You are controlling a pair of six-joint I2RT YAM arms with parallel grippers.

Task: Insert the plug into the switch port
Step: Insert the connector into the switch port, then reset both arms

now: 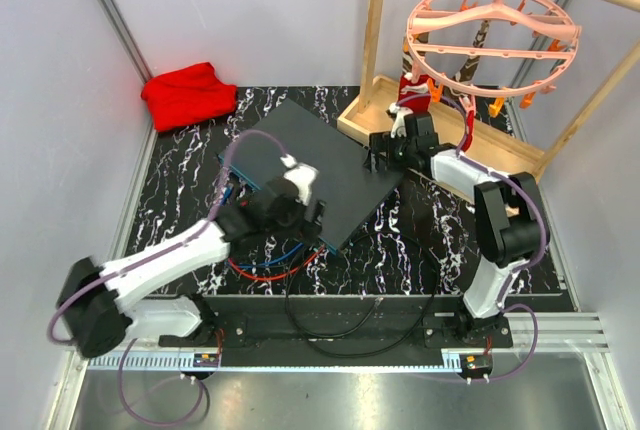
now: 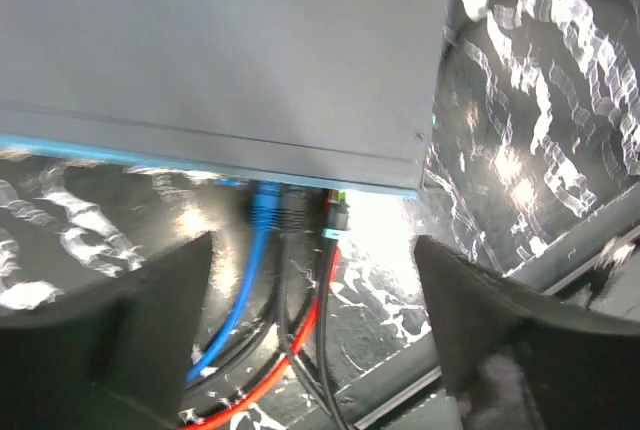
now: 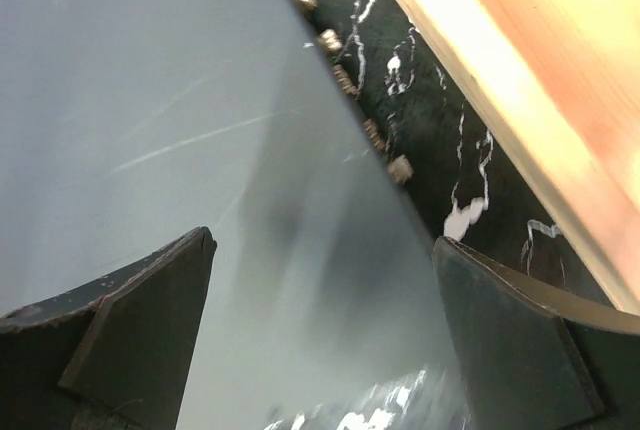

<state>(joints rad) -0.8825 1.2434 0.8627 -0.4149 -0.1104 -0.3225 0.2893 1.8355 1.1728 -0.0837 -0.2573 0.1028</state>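
I see the switch (image 1: 310, 165) lying flat and askew in the middle of the marbled mat (image 1: 180, 190), its teal front edge (image 2: 150, 155) facing near-left. A blue cable (image 2: 262, 215), a black cable (image 2: 290, 220) and a red cable (image 2: 305, 335) run up under that edge, but the plugs are blurred and partly tucked beneath the lip, so I cannot tell which sockets they occupy. The left gripper (image 2: 310, 250) hovers just near of that edge, fingers spread wide with nothing between them; the right gripper (image 3: 322, 240), likewise spread and empty, hangs over the switch's far-right corner beside the wooden tray (image 3: 520, 70), of which its wrist view shows only a strip.
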